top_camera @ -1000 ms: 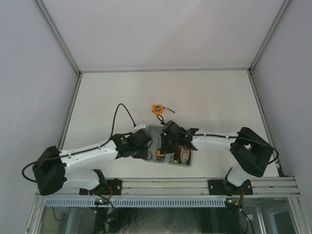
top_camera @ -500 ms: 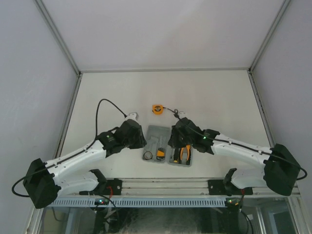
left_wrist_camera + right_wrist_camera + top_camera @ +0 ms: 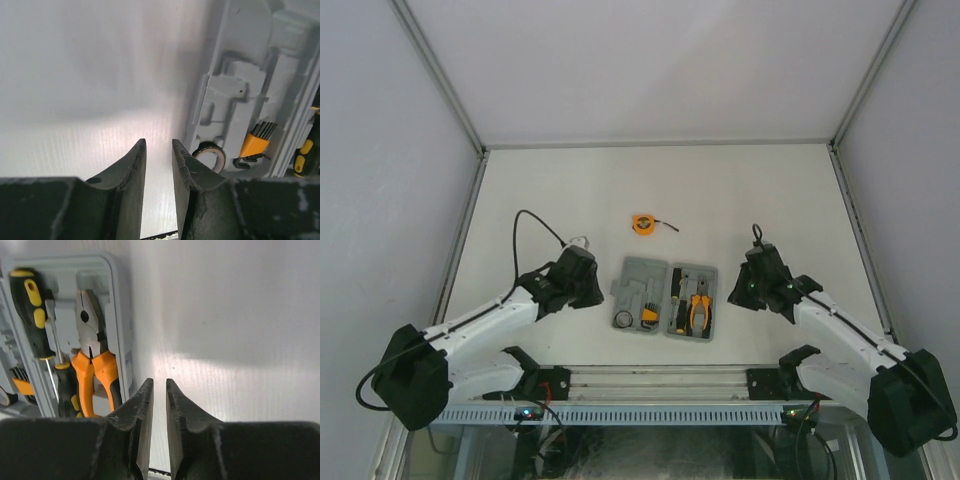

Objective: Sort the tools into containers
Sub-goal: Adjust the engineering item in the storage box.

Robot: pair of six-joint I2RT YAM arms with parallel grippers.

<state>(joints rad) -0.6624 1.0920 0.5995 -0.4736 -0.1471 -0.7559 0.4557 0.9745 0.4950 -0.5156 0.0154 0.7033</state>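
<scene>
Tool case (image 3: 642, 272): grey plastic, lying opened flat on the white table (image 3: 770, 200), close to the near edge and midway between the two arms. Its two hinged halves sit side by side, so the whole runs left to right. Each half and its moulded recesses run near to far.

The right half holds the pliers (image 3: 92, 357), with the orange-and-black handles toward the near edge and the steel nose pointing away. On their left lie two black-and-yellow screwdrivers (image 3: 29, 295), also near to far. One has its handle at the near end and its shaft pointing away. The other's shaft cannot be made out.

The left half holds the orange hex-key set (image 3: 254, 145) and the small black ring (image 3: 212, 156), just beside each other at its near end.

Left gripper (image 3: 158, 144): above bare table just left of the case, apart from it. Its fingers are almost together, with only table showing in the narrow slit. Right gripper (image 3: 159, 382): above bare table to the right of the case, fingers likewise nearly closed on a thin slit. Neither arm covers the case.

Tape measure (image 3: 642, 223): round and orange, on the table beyond the case's far edge and apart from it, with a thin dark tail to its right. Pale enclosure walls (image 3: 650, 70) rise behind the table's far edge.
</scene>
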